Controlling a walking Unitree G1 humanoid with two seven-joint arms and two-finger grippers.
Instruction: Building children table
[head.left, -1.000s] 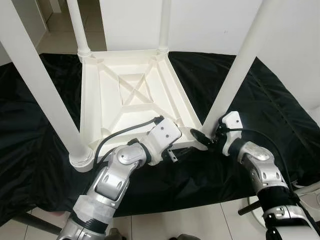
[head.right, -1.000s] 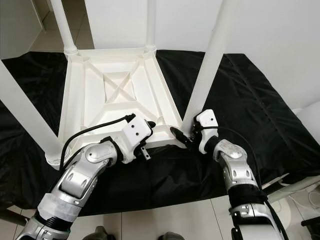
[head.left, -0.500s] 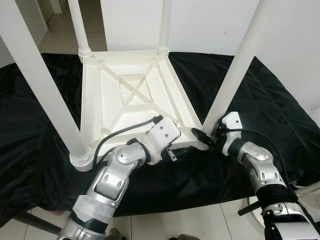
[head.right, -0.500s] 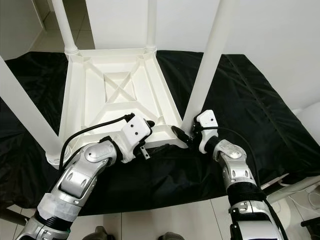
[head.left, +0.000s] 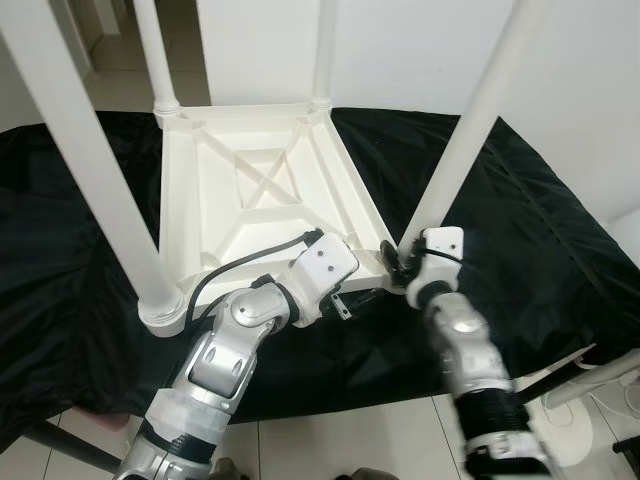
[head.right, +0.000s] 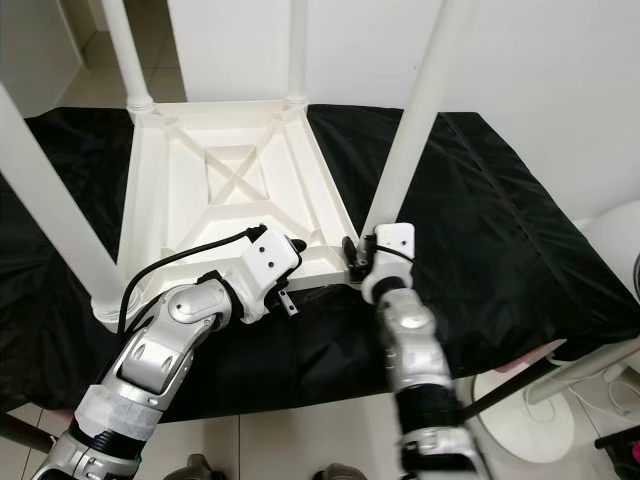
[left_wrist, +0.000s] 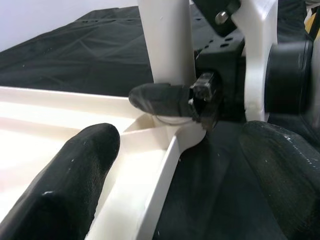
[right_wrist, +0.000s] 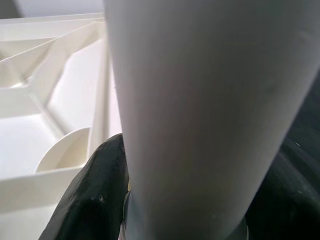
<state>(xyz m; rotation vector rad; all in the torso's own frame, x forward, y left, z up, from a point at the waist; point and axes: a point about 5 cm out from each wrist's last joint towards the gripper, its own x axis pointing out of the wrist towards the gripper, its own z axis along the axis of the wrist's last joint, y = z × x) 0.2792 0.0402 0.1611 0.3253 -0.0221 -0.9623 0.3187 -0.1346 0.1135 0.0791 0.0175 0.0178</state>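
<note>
While the left gripper (left_wrist: 165, 165) gapes wide, the right gripper (head.right: 352, 252) clasps the leg (head.right: 415, 110).

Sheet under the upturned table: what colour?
Plain black sheet, wrinkled, spread under the white table. Clearest in the right eye view.

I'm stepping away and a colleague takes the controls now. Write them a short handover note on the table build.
Right gripper: fingers closed around the base of the near-right leg, at its corner socket.
Left gripper: open, straddling the near edge of the upturned tabletop beside that corner.
Tabletop lies underside up on the black sheet.
Done: all four legs stand upright in their corners.
Left: how firmly the near-right leg is seated cannot be judged; check it, release, then turn the table over.
</note>
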